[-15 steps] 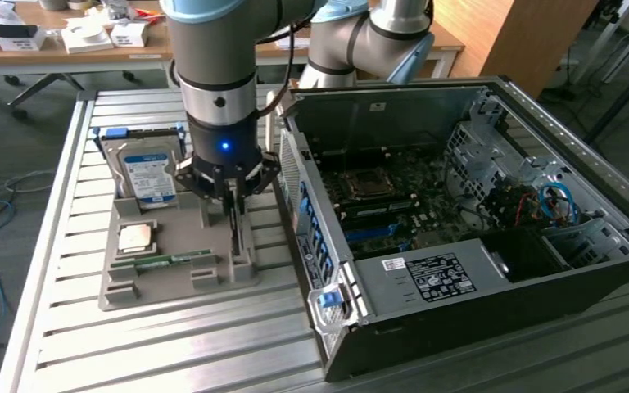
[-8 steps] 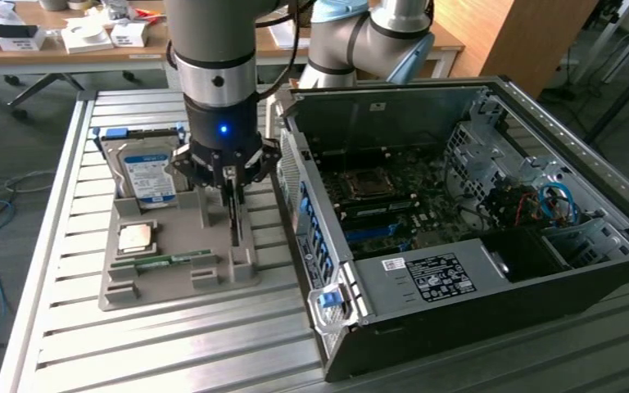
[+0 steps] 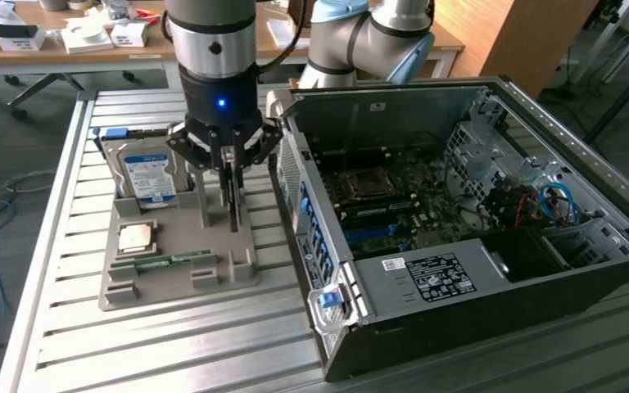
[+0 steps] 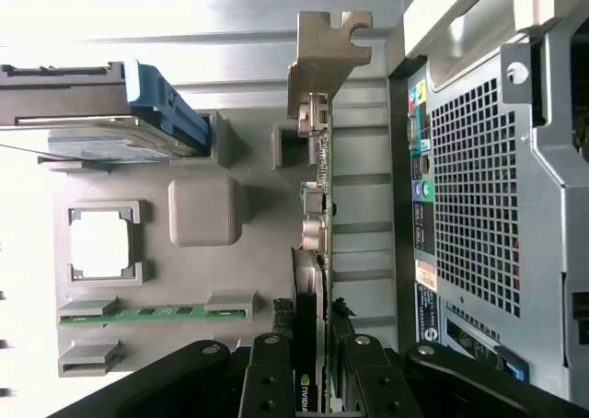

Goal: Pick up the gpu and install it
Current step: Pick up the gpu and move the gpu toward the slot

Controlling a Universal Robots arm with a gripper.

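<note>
Slatted surface [image 3: 161, 344]; end effector [image 4: 313, 349], half closed, pinches the upright gpu [image 4: 313, 202] by 1 edge; it could twist against its holder [image 4: 184, 271].

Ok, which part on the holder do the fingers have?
The gpu, the thin dark card standing on edge with a tan bracket, between the fingers; the hard drive, processor and memory stick sit clear.

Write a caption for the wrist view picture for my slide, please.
Gripper clamps the graphics card standing in the grey holder, beside the computer case.
</note>
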